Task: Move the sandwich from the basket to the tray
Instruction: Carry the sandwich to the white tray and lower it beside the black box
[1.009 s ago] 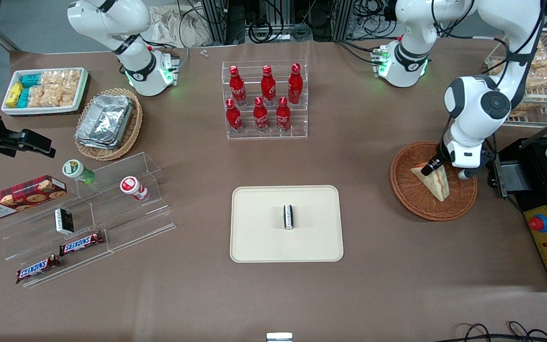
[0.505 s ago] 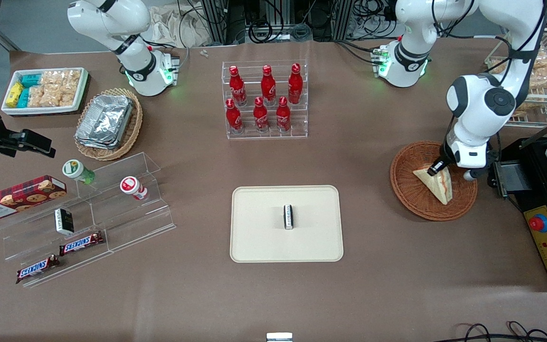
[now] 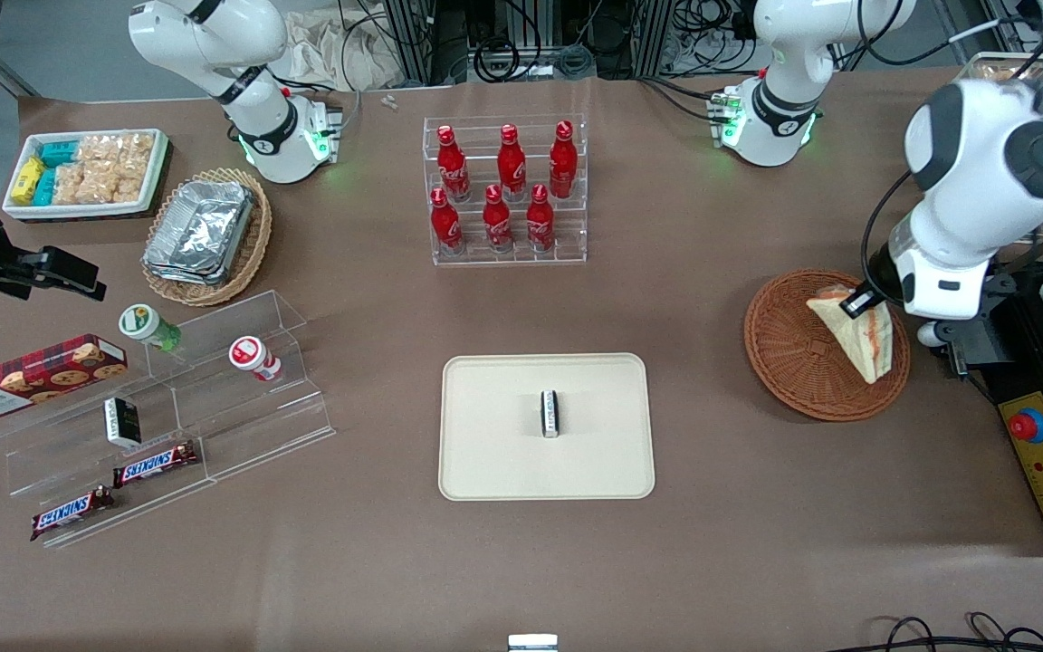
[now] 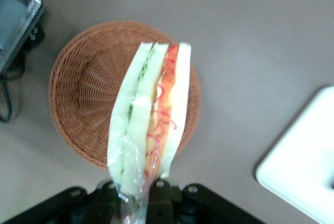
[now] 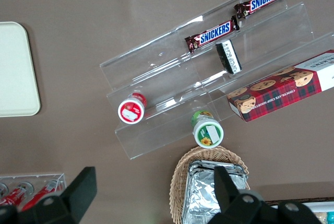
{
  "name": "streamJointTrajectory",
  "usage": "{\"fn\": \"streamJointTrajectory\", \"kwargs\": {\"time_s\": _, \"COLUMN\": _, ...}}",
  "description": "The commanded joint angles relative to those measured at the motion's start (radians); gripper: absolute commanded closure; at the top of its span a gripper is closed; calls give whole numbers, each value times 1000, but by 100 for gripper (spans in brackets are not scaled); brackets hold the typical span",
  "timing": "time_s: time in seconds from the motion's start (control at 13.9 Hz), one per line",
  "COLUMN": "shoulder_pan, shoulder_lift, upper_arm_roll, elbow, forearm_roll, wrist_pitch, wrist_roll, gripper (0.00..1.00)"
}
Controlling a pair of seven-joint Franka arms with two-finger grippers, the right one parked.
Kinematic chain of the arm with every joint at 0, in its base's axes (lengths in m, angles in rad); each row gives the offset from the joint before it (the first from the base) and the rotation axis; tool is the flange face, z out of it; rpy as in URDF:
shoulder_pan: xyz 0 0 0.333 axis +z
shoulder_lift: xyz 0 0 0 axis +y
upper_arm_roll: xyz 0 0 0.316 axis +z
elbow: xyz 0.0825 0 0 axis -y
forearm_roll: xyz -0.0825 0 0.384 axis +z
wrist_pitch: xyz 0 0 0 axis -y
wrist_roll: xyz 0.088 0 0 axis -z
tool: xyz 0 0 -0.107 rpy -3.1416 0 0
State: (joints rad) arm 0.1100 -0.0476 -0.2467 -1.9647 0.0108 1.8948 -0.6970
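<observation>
Your gripper (image 3: 858,304) fingers clamp the triangular white-bread sandwich (image 3: 858,330), red-green layers showing, above the woven reddish basket (image 3: 784,362).

"SNICKERS" on two chocolate bars (image 5: 210,34); "CHOCOLATE CHIP" on the cookie box (image 5: 284,85).

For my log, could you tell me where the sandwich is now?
The sandwich hangs above the basket, held by the gripper, toward the working arm's end of the table.
</observation>
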Motion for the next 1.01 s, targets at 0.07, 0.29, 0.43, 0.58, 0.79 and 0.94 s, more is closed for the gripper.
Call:
{"fn": "streamJointTrajectory", "kwargs": {"time_s": 0.07, "shoulder_pan": -9, "shoulder_lift": 253, "upper_arm_roll": -126, "elbow": 430, "forearm_roll": 17, "wrist_pitch": -215, "wrist_roll": 45, "gripper": 100}}
{"fn": "streamJointTrajectory", "kwargs": {"time_s": 0.29, "shoulder_pan": -126, "shoulder_lift": 354, "upper_arm_roll": -167, "elbow": 480, "forearm_roll": 154, "wrist_pitch": -206, "wrist_roll": 62, "gripper": 100}}
{"fn": "streamJointTrajectory", "kwargs": {"time_s": 0.43, "shoulder_pan": -202, "shoulder_lift": 443, "upper_arm_roll": -166, "elbow": 504, "forearm_roll": 189, "wrist_pitch": -189, "wrist_roll": 50, "gripper": 100}}
{"fn": "streamJointTrajectory", "kwargs": {"time_s": 0.58, "shoulder_pan": -240, "shoulder_lift": 523, "upper_arm_roll": -167, "elbow": 504, "forearm_roll": 192, "wrist_pitch": -88, "wrist_roll": 10, "gripper": 100}}
{"fn": "streamJointTrajectory", "kwargs": {"time_s": 0.79, "shoulder_pan": -271, "shoulder_lift": 641, "upper_arm_roll": -166, "elbow": 501, "forearm_roll": 195, "wrist_pitch": 110, "wrist_roll": -12, "gripper": 100}}
{"fn": "streamJointTrajectory", "kwargs": {"time_s": 0.94, "shoulder_pan": -321, "shoulder_lift": 716, "upper_arm_roll": -161, "elbow": 501, "forearm_roll": 199, "wrist_pitch": 222, "wrist_roll": -57, "gripper": 100}}
